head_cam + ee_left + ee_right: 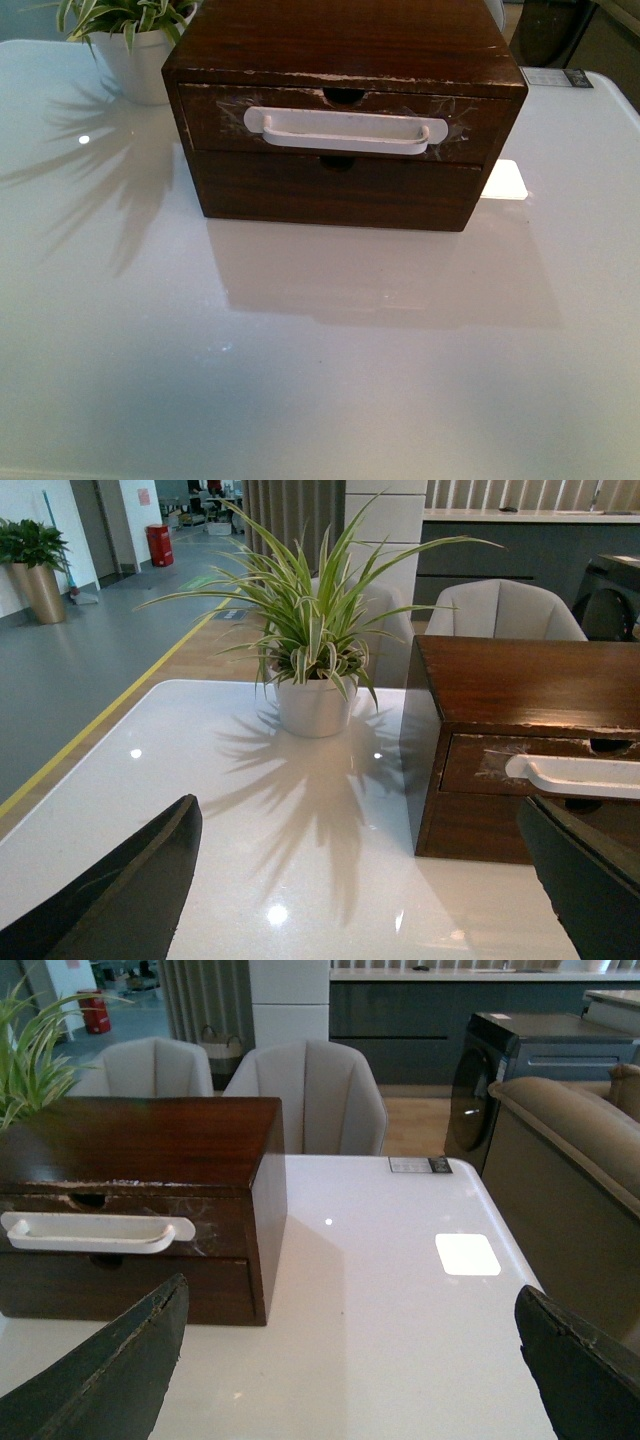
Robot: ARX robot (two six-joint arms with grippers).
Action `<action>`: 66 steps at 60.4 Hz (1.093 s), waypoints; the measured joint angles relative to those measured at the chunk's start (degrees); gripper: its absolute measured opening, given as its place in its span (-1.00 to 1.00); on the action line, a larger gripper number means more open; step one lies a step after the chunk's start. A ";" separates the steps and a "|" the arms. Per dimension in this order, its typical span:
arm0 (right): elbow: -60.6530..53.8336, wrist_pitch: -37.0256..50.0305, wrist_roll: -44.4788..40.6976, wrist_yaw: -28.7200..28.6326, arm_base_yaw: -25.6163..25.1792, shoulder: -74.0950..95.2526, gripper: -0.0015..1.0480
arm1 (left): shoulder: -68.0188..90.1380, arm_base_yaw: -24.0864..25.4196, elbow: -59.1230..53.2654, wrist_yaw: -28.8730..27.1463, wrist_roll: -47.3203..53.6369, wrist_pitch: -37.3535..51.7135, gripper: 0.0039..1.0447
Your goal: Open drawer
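The drawer (215,122) is the upper one of a dark-brown wooden box (345,40) on the white table (320,360). Its scratched front carries a long white bar handle (345,130) and a half-round notch in the top edge. It is shut. A plain handle-less drawer front (260,190) lies below it. Neither arm shows in the front view. My left gripper (365,900) is open and empty, short of the box's left corner; the handle (580,776) shows there. My right gripper (350,1370) is open and empty, off the box's right side; the handle (95,1232) shows there.
A potted spider plant in a white pot (135,60) stands at the box's left rear; it also shows in the left wrist view (315,705). Chairs (305,1095) stand behind the table's far edge. A sofa (570,1160) is to the right of the table.
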 joint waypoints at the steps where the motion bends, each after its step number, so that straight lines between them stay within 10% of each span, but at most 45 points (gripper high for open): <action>1: 0.00 0.00 0.00 0.00 0.00 0.00 0.83 | 0.00 0.00 0.00 0.00 0.00 0.00 0.84; 49: 0.00 0.00 0.00 0.02 0.00 0.00 0.83 | 0.00 0.00 0.00 0.00 0.00 0.00 0.84; 57: 1.55 -4.44 1.55 4.20 1.40 1.95 0.83 | 13.05 3.93 7.52 21.92 7.06 -19.06 0.84; 66: 8.55 -12.59 1.57 13.35 6.40 19.69 0.83 | 18.45 -1.31 8.46 24.65 13.49 -21.16 0.84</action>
